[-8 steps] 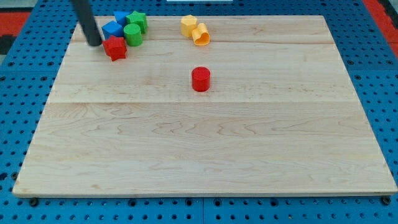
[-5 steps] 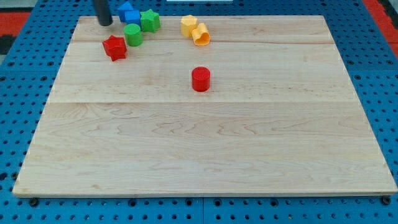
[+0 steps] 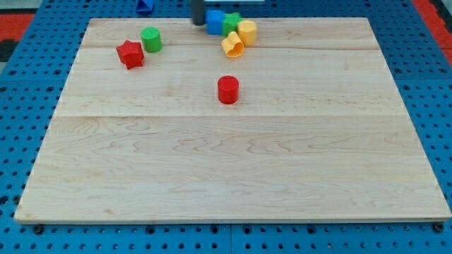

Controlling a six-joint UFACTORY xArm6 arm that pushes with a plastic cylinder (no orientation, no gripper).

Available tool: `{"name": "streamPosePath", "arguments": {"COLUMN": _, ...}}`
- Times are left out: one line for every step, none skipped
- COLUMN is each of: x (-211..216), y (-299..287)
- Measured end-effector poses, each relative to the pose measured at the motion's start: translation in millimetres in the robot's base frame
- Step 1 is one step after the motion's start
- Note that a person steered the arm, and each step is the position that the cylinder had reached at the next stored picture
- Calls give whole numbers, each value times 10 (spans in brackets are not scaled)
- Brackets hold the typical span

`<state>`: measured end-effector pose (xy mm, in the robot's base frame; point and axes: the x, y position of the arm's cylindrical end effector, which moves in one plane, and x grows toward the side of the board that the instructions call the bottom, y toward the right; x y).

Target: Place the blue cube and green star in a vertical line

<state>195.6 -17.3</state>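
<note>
Now, along the wooden counter (image 3: 233,169) top edge, left to right: red star block (image 3: 130,53), green cylinder block (image 3: 150,39), my tip (image 3: 198,22) touching the blue cube (image 3: 215,21)'s left side, green star (image 3: 231,22) against it, two yellow blocks (image 3: 240,38). Red cylinder (image 3: 227,89) sits mid-counter. No claw here, so its state can't be told.

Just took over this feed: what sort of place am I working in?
Likely a robotics lab bench: a wooden board on a blue perforated base, toy blocks like the red cylinder, and my tip.
</note>
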Motion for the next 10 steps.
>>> {"name": "streamPosePath", "arguments": {"x": 152, "y": 295}}
{"name": "streamPosePath", "arguments": {"x": 36, "y": 825}}
{"name": "streamPosePath", "arguments": {"x": 131, "y": 975}}
{"name": "streamPosePath", "arguments": {"x": 196, "y": 1441}}
{"name": "streamPosePath", "arguments": {"x": 330, "y": 1937}}
{"name": "streamPosePath", "arguments": {"x": 255, "y": 1875}}
{"name": "streamPosePath", "arguments": {"x": -41, "y": 1869}}
{"name": "streamPosePath", "arguments": {"x": -39, "y": 1571}}
{"name": "streamPosePath", "arguments": {"x": 15, "y": 1089}}
{"name": "streamPosePath", "arguments": {"x": 200, "y": 1165}}
